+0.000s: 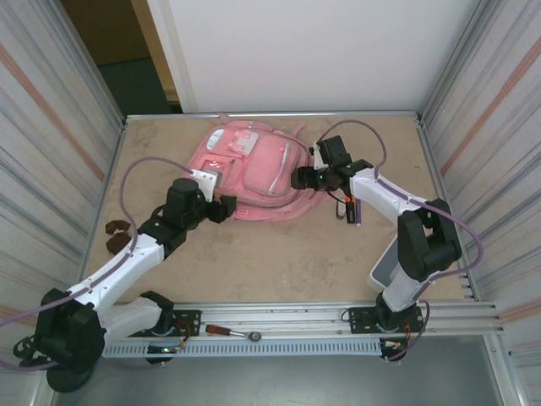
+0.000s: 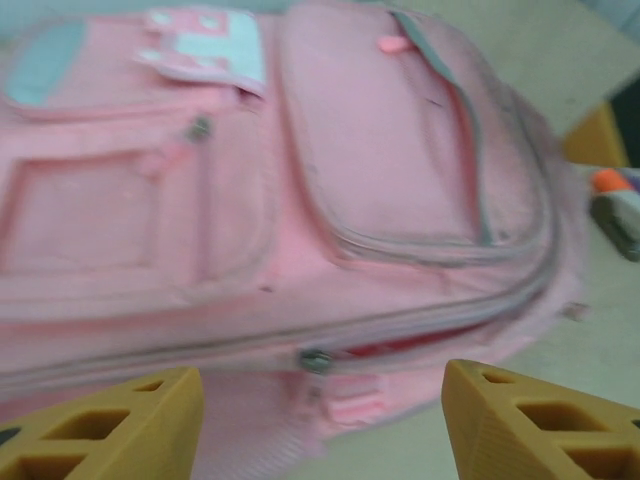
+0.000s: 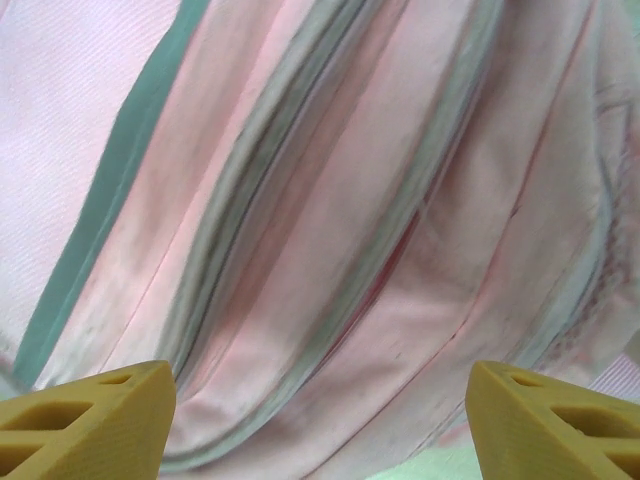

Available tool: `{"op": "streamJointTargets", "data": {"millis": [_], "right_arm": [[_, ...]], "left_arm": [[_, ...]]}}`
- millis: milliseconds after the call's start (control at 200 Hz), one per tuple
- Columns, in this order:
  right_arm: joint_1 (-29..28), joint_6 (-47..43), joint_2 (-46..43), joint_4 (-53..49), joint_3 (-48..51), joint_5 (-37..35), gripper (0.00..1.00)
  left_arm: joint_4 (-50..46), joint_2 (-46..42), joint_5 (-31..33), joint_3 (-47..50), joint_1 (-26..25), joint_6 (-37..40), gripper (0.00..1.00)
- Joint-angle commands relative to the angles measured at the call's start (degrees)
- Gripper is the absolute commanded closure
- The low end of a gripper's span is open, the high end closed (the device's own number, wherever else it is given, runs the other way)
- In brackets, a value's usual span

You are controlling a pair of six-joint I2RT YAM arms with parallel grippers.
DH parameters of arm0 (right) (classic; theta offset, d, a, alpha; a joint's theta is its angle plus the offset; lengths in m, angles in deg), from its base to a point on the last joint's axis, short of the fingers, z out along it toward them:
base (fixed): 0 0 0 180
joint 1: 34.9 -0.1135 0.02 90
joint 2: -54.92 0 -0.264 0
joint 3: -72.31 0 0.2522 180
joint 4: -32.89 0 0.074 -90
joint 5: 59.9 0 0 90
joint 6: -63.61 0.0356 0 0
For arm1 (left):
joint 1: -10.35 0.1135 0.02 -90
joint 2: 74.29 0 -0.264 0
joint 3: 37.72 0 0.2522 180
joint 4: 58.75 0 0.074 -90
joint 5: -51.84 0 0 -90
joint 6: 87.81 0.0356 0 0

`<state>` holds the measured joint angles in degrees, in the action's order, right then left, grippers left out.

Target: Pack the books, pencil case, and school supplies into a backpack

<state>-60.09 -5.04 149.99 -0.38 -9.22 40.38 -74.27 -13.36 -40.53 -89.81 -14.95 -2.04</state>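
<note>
Sprawling backpack (image 1: 254,173), table (image 1: 279,254) margins around.

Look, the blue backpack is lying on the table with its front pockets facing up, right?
Almost. The backpack is pink, not blue; the top external view shows that plainly. The rest is right: it lies on the table with its front pockets facing up.
</note>
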Motion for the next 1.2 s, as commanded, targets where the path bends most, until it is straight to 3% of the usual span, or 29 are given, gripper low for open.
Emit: {"op": "streamJointTargets", "data": {"millis": [0,130,331,496,756,1192], "right_arm": [[-1.0,-0.7,-2.2,-0.2,1.7,-0.8,0.25],[-2.1,0.0,-2.1,0.0,2.0,1.1,0.24],[-4.4,1.5,-1.8,0.6,3.9,2.9,0.24],[-4.4,2.4,-3.1,0.2,6.6,2.5,0.24],[-4.1,2.6,-4.2,0.1,9.9,0.6,0.24],[-3.4,2.6,-1.8,1.2,9.4,0.9,0.24]], "left_arm": [[-0.5,0.8,1.4,-1.6,3.2,16.5,0.35],[2.9,4.5,-2.1,-0.8,6.5,29.7,0.34],[1.5,10.8,-2.3,-1.9,8.3,50.8,0.33],[2.9,17.3,-4.0,-3.8,8.4,61.5,0.34],[5.7,25.9,-1.6,-7.9,8.2,63.2,0.43],[2.0,26.5,-0.8,-8.0,7.6,61.0,0.81]]}}
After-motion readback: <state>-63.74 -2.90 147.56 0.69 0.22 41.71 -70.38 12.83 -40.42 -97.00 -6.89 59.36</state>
